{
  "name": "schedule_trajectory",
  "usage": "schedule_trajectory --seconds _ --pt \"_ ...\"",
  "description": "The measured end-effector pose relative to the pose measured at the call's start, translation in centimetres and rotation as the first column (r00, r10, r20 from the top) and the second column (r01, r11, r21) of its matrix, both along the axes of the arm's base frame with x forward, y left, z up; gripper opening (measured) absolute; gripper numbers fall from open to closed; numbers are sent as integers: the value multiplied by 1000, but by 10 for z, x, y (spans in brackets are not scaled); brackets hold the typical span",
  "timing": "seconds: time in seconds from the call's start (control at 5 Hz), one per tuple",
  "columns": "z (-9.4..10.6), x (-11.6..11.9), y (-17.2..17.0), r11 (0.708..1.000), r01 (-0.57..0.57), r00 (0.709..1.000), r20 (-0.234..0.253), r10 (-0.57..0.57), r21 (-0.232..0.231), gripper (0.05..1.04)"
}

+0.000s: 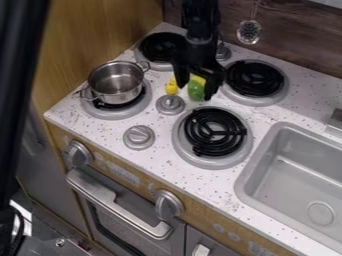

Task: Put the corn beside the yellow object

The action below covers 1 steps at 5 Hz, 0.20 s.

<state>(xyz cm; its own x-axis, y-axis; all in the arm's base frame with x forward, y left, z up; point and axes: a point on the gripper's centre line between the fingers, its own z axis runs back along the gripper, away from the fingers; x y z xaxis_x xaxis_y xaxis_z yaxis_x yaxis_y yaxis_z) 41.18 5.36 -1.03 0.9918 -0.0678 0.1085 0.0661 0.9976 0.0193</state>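
Yellow-and-green toy corn (196, 90) situated between the parted fingers of the open black two-finger gripper (195, 92), just beside the small yellow object (172, 86), with a round grey knob (171, 104) and, farther out, a shiny metal pot (116, 82) on a black coiled burner (105, 105).

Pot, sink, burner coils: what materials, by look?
Pot: polished metal, likely stainless steel; bright reflections on wall and rim. Sink: satin grey, soft sheen; metal or painted plastic, can't tell. Burner coils: black, slightly glossy; probably molded plastic or coated metal, given faint highlights.
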Motion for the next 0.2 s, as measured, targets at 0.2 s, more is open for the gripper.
schedule_trajectory --seconds 0.2 --pt "1 -26 0 1000 9 999 -39 -8 11 1000"
